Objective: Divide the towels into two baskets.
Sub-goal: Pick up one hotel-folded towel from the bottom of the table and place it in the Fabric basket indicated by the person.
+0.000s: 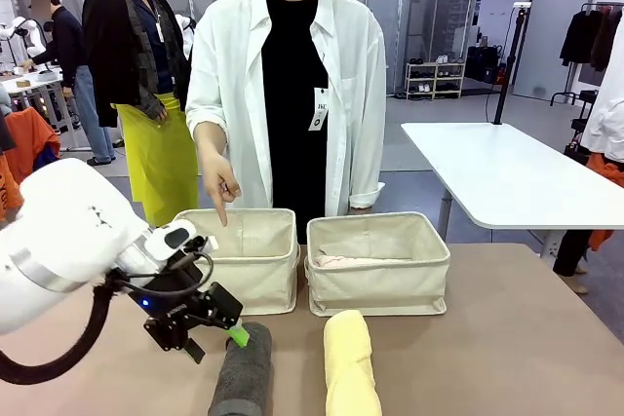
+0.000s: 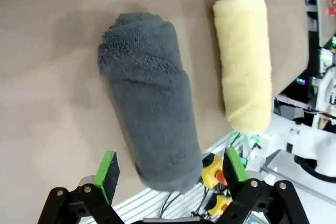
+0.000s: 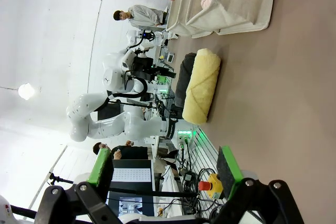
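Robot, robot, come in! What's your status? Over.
Left hand open over dark grey towel. Right hand open, empty. Yellow towel alongside; nothing blocking.

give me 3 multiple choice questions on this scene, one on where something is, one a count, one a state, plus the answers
1. Where is the pale pink towel?
A) in the basket on the robot's right
B) on the floor
C) on a chair

2. How many towels lie loose on the table?
A) one
B) two
C) four

3. The left gripper is:
A) shut on a towel
B) open
C) shut on nothing

Answers:
1 A: pink fabric shows inside that basket.
2 B: the dark grey towel and the yellow towel lie side by side on the table.
3 B: its jaws stand apart on either side of the dark grey towel's end.
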You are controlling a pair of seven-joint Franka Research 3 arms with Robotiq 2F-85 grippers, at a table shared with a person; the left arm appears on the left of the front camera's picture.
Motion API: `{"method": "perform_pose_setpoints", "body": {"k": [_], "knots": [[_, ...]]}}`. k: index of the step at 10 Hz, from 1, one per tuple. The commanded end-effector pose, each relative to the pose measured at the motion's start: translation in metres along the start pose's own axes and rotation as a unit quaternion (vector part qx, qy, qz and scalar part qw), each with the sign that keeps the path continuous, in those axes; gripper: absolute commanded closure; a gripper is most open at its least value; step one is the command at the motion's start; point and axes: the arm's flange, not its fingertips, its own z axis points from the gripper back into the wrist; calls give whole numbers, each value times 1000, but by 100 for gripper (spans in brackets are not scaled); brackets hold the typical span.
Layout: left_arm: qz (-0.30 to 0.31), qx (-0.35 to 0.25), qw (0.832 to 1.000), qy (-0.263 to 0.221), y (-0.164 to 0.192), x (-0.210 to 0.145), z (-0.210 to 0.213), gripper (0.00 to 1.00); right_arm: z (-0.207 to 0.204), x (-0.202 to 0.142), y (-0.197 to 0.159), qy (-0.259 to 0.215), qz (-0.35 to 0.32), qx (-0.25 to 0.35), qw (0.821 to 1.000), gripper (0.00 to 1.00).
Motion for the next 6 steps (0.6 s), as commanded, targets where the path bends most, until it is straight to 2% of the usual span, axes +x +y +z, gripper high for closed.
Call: {"method": "perform_pose_setpoints", "body": {"k": [1,3,6], "knots": [[23,20,999,-38,9,-39,-26,0,-1,-3,2,-2,10,1,1000,0],[24,24,998,-52,7,-37,-40,0,-1,-3,2,-2,10,1,1000,0],[27,36,998,-47,11,-34,-52,0,-1,-3,2,-2,10,1,1000,0]]}}
